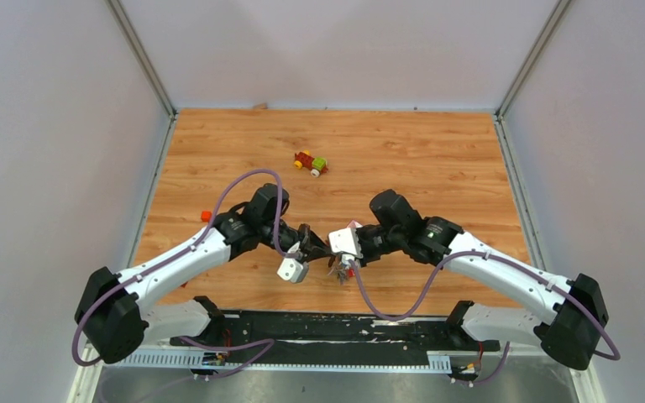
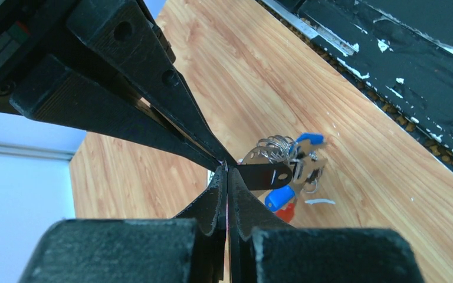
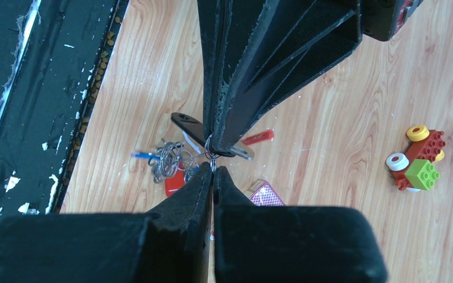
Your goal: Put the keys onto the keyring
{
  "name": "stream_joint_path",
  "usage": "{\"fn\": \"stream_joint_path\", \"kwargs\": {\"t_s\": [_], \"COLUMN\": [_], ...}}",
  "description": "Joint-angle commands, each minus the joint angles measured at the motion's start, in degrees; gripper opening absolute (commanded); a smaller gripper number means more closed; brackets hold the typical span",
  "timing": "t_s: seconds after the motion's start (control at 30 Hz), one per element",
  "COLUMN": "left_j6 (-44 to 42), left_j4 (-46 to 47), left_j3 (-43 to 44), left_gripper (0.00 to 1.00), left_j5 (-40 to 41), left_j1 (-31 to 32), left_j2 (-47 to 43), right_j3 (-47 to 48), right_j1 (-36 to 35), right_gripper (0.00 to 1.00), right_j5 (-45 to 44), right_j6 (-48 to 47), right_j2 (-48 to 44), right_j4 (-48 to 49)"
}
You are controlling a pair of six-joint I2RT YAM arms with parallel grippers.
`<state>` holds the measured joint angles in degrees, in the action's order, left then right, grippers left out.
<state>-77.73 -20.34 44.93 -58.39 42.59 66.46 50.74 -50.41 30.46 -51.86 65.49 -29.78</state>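
**Keyring (image 1: 338,270) clamped from two sides**

You find the keyring at lower centre of the top view. The left gripper (image 2: 225,168) is fully closed on the black fob (image 2: 265,174). The right gripper (image 3: 212,159) is fully closed on the keyring too; the keys (image 3: 166,160) cluster just on the near side of it.

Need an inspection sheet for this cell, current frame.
Surface: wooden table, scuffed black rail at near edge.
Job's things: keyring gripped by both arms; keys bunched against it, blue and red heads.
Clutter: toy car, pink packet, small red bit.
Grippers: left gripper shut on dark fob; right gripper shut on wire ring.
Cables: purple cables loop over arms.
Surroundings: pale walls.
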Motion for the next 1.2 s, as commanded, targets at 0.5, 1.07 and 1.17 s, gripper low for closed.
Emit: {"fn": "stream_joint_path", "kwargs": {"t_s": [0.5, 1.07, 1.17], "left_j6": [-19.7, -21.7, -22.3], "left_j4": [-21.9, -23.3, -24.0], "left_j3": [5.1, 4.9, 4.9], "left_gripper": [0.00, 0.00, 0.00], "left_j5": [-0.6, 0.6, 0.6], "left_j1": [0.2, 0.0, 0.0], "left_j2": [3.0, 1.9, 1.8], "right_j3": [3.7, 3.1, 3.0], "right_j1": [0.1, 1.3, 1.6], "right_gripper": [0.00, 0.00, 0.00], "right_j5": [-3.1, 1.1, 1.5], "right_j6": [1.3, -2.4, -3.1], "right_j2": [0.3, -2.5, -2.7], "right_j4": [1.5, -1.8, -2.4]}}
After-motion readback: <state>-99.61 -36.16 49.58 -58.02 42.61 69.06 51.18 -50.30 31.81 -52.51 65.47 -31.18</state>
